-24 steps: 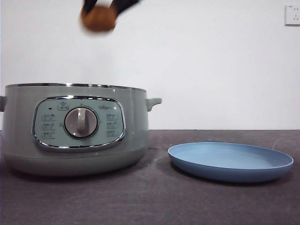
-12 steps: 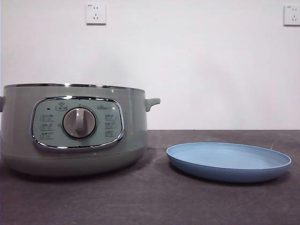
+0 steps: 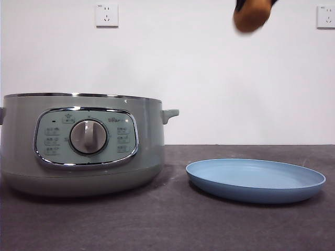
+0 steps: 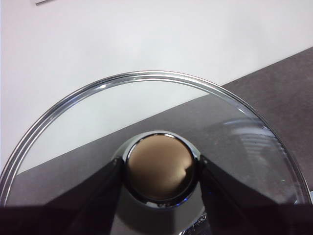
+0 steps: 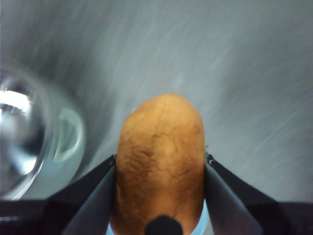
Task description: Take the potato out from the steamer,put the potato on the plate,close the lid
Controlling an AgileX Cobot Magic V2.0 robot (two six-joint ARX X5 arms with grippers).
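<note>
The orange-brown potato (image 3: 250, 18) hangs high at the top edge of the front view, above the light-blue plate (image 3: 255, 180). My right gripper (image 3: 253, 6) is shut on it; in the right wrist view its black jaws press both sides of the potato (image 5: 161, 132) over blurred table. The sage-green steamer (image 3: 84, 144) stands on the left with no lid on it. My left gripper (image 4: 160, 166) is shut on the round knob of the glass lid (image 4: 146, 76), which it holds out of the front view.
Dark table surface runs between the steamer and the plate. A white wall stands behind, with a socket (image 3: 107, 15) at upper left and another (image 3: 325, 16) at upper right. A steamer side handle (image 3: 170, 113) sticks out toward the plate.
The potato was above the steamer a second ago, left the front view upward, and now shows at the top right over the plate. Steamer and plate have stayed put.
</note>
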